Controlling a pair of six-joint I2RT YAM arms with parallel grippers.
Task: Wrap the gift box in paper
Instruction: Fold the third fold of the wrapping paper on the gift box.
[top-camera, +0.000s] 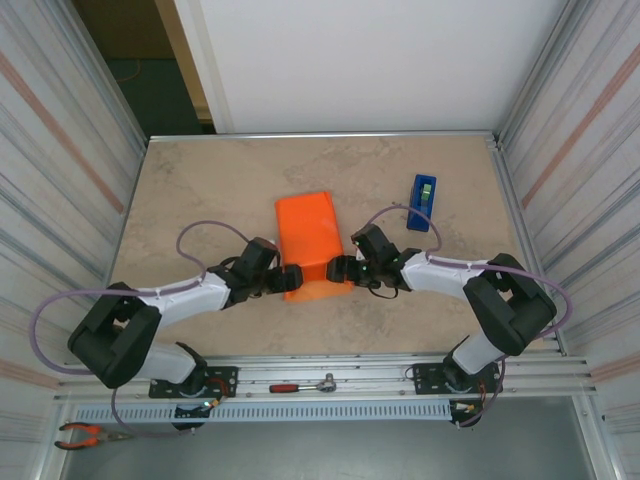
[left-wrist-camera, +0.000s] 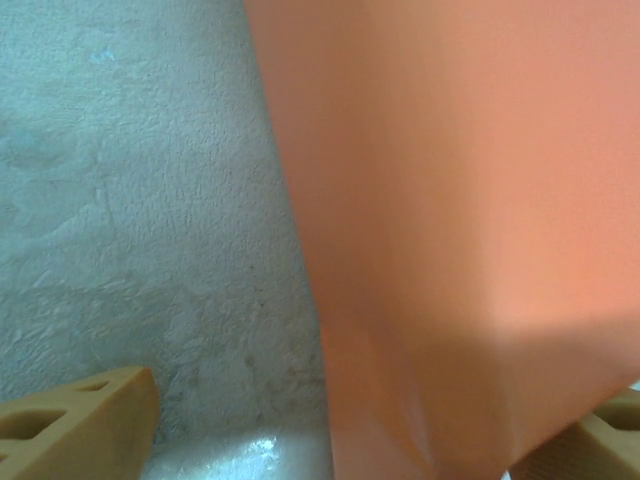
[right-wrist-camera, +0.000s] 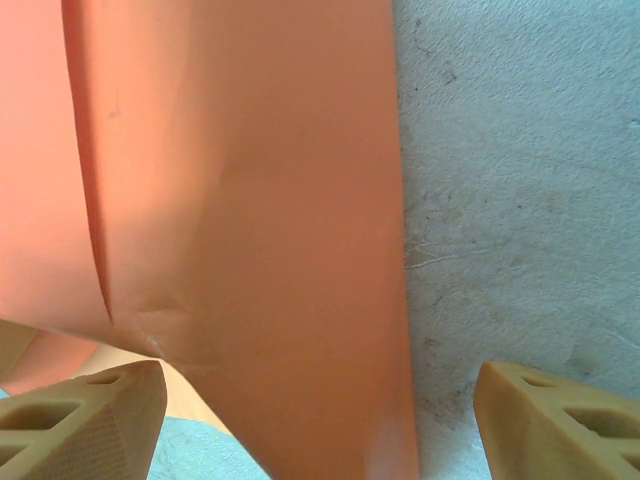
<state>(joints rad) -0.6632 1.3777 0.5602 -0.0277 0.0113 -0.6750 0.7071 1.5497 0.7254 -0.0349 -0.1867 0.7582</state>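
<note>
The bright orange paper (top-camera: 308, 240) lies folded over the gift box mid-table as a long parcel. The box is hidden under it, apart from a pale sliver (right-wrist-camera: 192, 398) below the paper's near fold. My left gripper (top-camera: 284, 280) is at the parcel's near left corner. In the left wrist view it (left-wrist-camera: 345, 440) is open, with the paper (left-wrist-camera: 470, 230) hanging between its tan fingers (left-wrist-camera: 85, 420). My right gripper (top-camera: 342, 270) is at the near right corner. It (right-wrist-camera: 320, 425) is open too, its fingers (right-wrist-camera: 555, 425) straddling the paper's edge (right-wrist-camera: 300, 250).
A blue tape dispenser (top-camera: 421, 203) stands upright to the right of the parcel. A red-handled tool (top-camera: 302, 385) lies on the front rail and orange pliers (top-camera: 85, 435) at the near left. Corrugated walls close in both sides.
</note>
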